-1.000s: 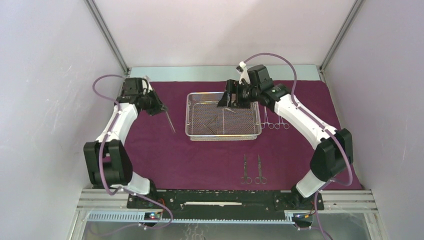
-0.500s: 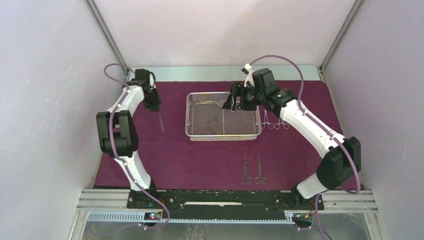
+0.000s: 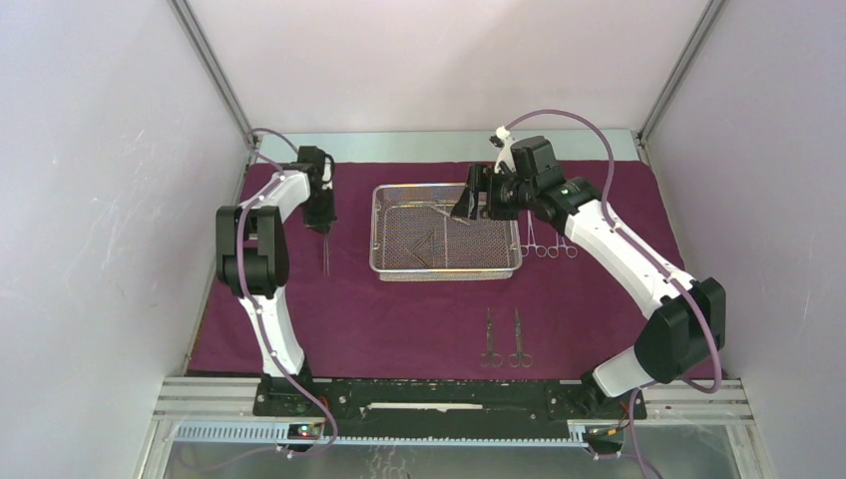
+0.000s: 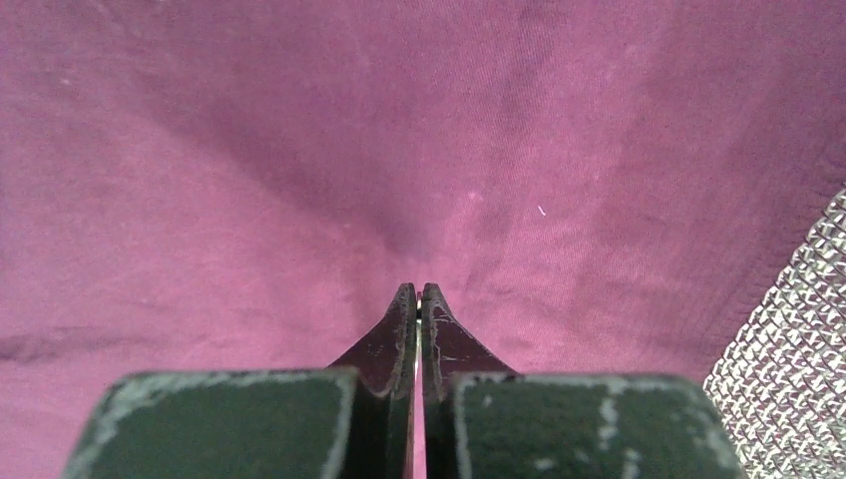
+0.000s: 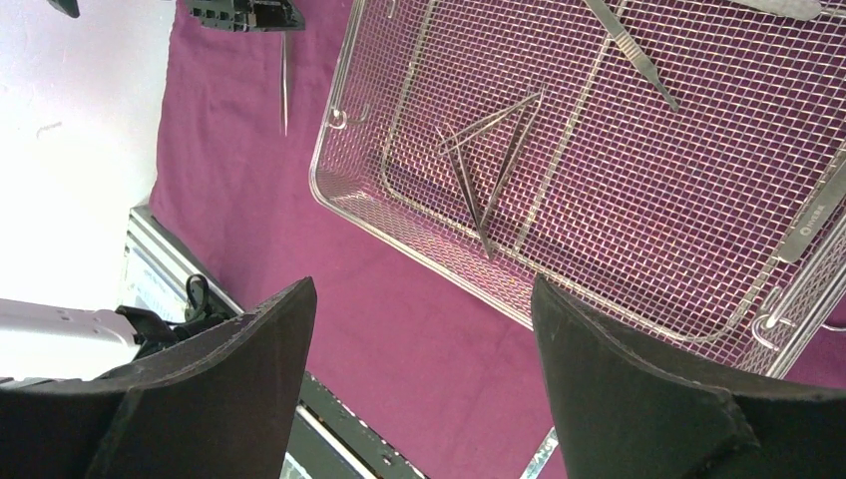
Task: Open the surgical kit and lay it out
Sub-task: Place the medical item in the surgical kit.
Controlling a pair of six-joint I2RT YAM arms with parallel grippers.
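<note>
Maroon cloth [image 3: 379, 309]: spread flat under both claws; it fills the left wrist view.
Left claw [image 3: 323, 226]: pinched shut on slim steel instrument [image 3: 325, 254], which hangs from the tips toward the near edge. Cannot tell if its end touches the cloth.
Left claw place: over bare cloth, mesh tray [image 3: 446, 271] to its right, apart from it.
Left wrist view: fingers [image 4: 394, 339] pressed together, only a thin bright sliver between them. The instrument's length does not show here.
Right wrist view, far corner: catches the left claw [image 5: 244, 12] and the full instrument [image 5: 284, 85] below it.
Right claw [image 3: 469, 207]: wide, holding nothing, above the tray's far right part.
Right wrist view: fingers [image 5: 249, 379] far apart; tray wall [image 5: 399, 235] and crossed tweezers [image 5: 489, 165] on the mesh ahead of the tips, a flat-handled tool [image 5: 638, 55] beyond them.
Top view only: ring-handled clamps [image 3: 547, 242] on the cloth just right of the tray, under the right arm; two scissors [image 3: 504, 341] side by side, well nearer the bases than either claw.
</note>
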